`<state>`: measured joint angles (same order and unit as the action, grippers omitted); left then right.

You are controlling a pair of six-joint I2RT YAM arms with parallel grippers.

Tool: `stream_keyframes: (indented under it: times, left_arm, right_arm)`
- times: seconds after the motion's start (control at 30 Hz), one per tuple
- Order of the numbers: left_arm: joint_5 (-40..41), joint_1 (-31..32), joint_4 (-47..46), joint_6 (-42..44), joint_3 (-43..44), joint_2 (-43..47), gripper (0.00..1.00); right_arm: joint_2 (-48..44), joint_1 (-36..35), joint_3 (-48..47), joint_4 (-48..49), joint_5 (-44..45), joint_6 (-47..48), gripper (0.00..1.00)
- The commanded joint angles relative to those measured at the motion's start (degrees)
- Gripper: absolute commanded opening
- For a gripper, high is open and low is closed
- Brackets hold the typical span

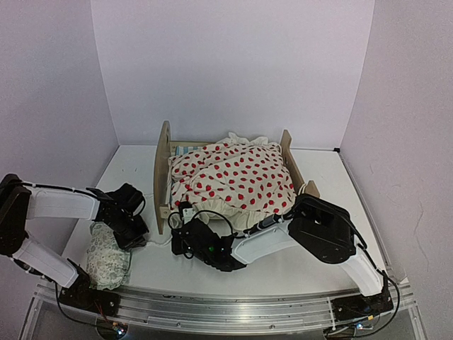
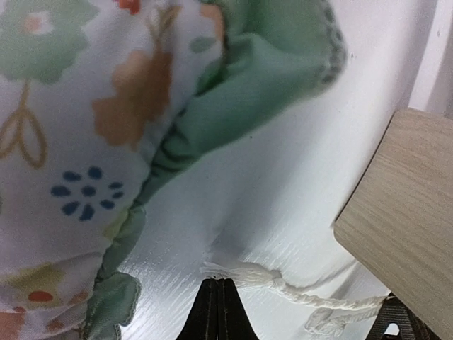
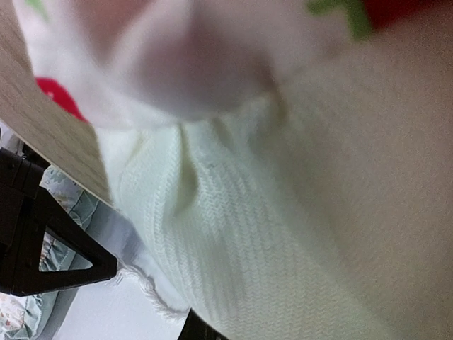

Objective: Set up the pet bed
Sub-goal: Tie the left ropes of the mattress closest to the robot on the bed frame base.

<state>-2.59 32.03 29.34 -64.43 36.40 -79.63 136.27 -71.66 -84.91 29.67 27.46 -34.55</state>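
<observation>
Top external view: the pet bed [image 1: 164, 170] stands at the far middle of the desk [image 1: 134, 166]. Its taller rounded board is on the left and its lower board on the right. A red-dotted blanket [image 1: 233, 177] is heaped over it in a loose mound rather than laid flat, so only a strip of the striped mattress [image 1: 187, 150] shows at the far left corner. The pillow [image 1: 107, 258] lies off the bed on the near left of the desk. Judging by that, the bedding is not yet arranged.

The right arm reaches across to the bed's near left corner, and its end effector [image 1: 185, 212] sits at the blanket's edge. The right wrist view is filled with cream knitted fabric that gathers into folds toward the dark fingertip at the bottom. The end effector is closed, and it appears to be pinching a white cord, though the view is too close to be sure.

In the left wrist view the left end effector [image 2: 219, 308] is closed. Its tips are pressed together low over the desk, with nothing visible between them. The frayed end of a white cord [image 2: 283, 285] lies right at the tips. The pillow bulges just beyond on the left without touching them, and the bed's wood shows at the right. Being down at the cord's frayed end suits a grab at the cord, but the fingers would have to open first.
</observation>
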Motion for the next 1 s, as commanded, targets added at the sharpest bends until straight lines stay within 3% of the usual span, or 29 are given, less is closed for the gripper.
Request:
stream_keyframes:
  times: [0.0,0.27,0.33,0.47,0.53,0.97]
  left_arm:
    - [2.0,-0.2,-1.9,0.8,1.7,2.8,0.0]
    - [3.8,0.1,2.5,-0.3,3.0,6.3,0.03]
    - [3.4,0.3,2.4,-0.8,2.6,5.9,0.11]
    - [2.9,0.6,1.9,-1.1,2.4,4.2,0.38]
    - [2.8,0.8,0.9,-1.2,2.0,3.7,0.43]
    - [3.6,1.2,-1.9,-5.0,2.2,-2.7,0.36]
  right_arm:
    - [-3.6,0.4,0.9,0.5,-1.1,-0.6,0.0]
    - [-3.9,0.4,1.1,0.5,-2.1,-0.6,0.0]
    - [-3.8,0.4,0.9,0.5,-2.4,-0.7,0.0]
    - [-3.4,0.4,0.7,0.5,-3.1,-0.9,0.0]
    - [-3.3,0.4,0.7,0.5,-3.4,-1.1,0.0]
    - [-3.7,0.6,1.6,0.6,-4.5,-1.8,0.0]
